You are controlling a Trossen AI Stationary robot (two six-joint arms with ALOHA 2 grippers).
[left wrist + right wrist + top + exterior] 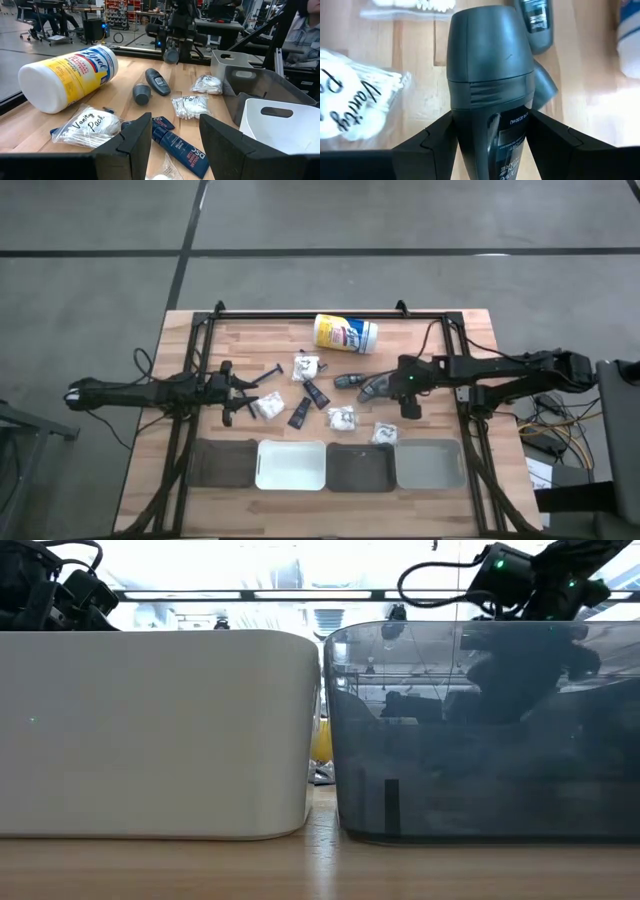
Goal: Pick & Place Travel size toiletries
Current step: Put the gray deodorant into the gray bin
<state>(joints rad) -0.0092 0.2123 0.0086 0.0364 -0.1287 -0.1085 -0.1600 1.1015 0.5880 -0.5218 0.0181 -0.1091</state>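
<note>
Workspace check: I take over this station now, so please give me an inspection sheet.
Surface: wooden table, four bins along the near edge.
Job's things: cotton-swab packets, black tubes, a razor and a dark grey deodorant lie loose mid-table; another deodorant sits between the right pincer's fingers.
Clutter: yellow-and-white wipes canister, on its side at the far edge.
Grippers: right pincer shut on that deodorant; left pincer open, raised above the table.
Cables: a bundle beside the table on the right.
Surroundings: workshop with seated people beyond the table.
</note>
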